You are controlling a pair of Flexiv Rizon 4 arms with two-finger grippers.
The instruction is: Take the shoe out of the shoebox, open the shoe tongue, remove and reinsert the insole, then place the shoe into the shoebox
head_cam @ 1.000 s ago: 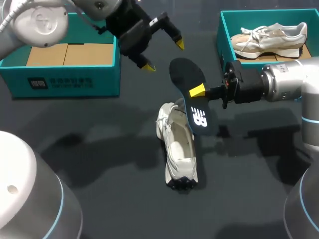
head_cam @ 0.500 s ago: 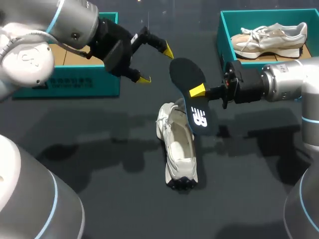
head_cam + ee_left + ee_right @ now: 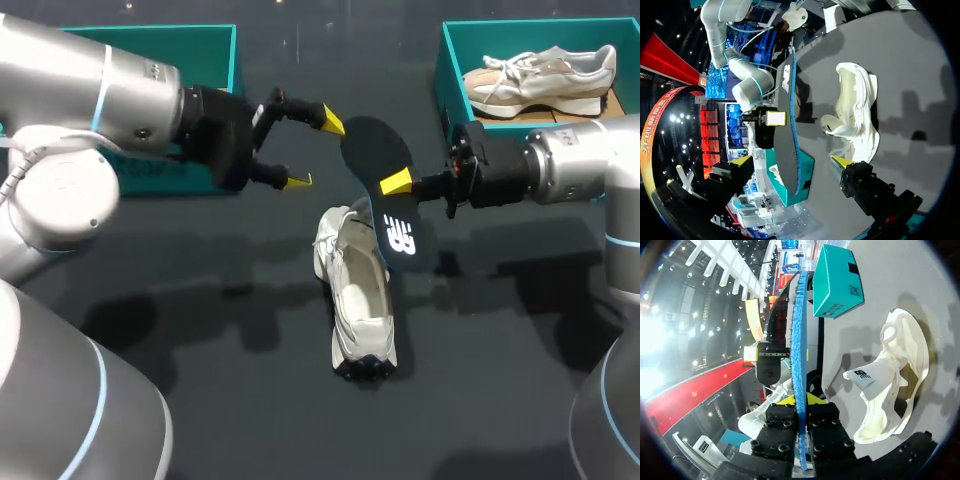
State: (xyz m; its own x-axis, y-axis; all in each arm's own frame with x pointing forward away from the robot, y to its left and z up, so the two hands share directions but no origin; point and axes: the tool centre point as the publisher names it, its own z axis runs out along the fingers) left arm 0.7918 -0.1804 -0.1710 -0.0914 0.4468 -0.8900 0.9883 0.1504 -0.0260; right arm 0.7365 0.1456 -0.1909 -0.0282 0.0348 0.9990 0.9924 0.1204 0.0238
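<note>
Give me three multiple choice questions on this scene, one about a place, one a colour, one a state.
1. Where is the shoe below the insole? A. In a shoebox. B. On the table. C. On the floor.
2. What colour are the shoeboxes? A. Teal. B. Red. C. White.
3. What is the right gripper's state? A. Open. B. Shut on the insole. C. Shut on the shoe.
1 B: it lies on the dark table. 2 A: both boxes' walls are teal. 3 B: its fingers clamp the insole from both sides.
</note>
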